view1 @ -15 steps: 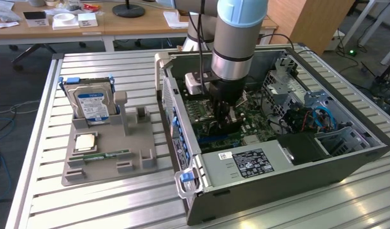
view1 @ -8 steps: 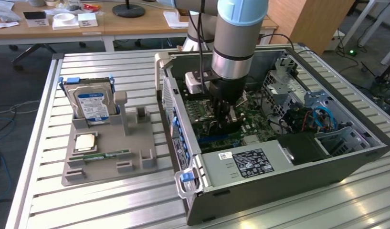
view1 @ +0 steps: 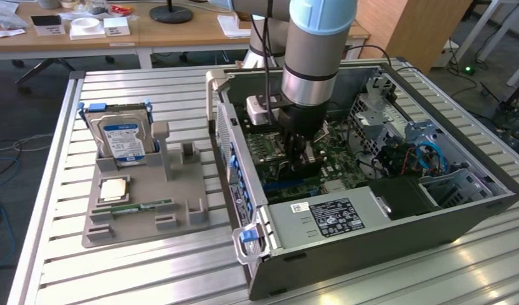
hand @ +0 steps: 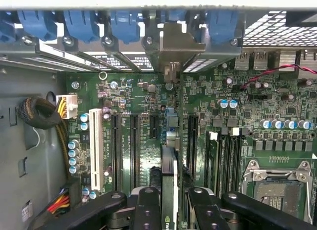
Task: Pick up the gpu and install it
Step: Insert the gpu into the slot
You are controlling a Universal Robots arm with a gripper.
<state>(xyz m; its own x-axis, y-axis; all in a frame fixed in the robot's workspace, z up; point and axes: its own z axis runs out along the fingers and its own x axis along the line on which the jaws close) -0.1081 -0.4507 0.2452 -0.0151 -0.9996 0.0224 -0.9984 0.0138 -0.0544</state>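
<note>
The gripper (view1: 300,166) hung low inside the open computer case (view1: 462,210), its two black fingers (hand: 147,210) partly closed on the top edge of the gpu (hand: 169,190), which stood on edge between them and reached straight down from the hand toward the motherboard (hand: 148,141). Directly beneath the hand ran the dark expansion slots (hand: 133,145), with a white slot (hand: 96,145) a little off to one side of the card; whether the card's lower edge had already met a slot could not be made out, as the card itself hid that spot. Ahead of the fingers, at the far end of the card, its pale metal bracket (hand: 173,46) stood against the case's rear wall among the blue slot clips (hand: 79,24). To the other side of the hand lay the empty processor socket (hand: 277,185). Well away from the hand, outside the case on the exterior view's left, a grey holder tray (view1: 140,210) carried a hard drive (view1: 124,136) standing upright.
</note>
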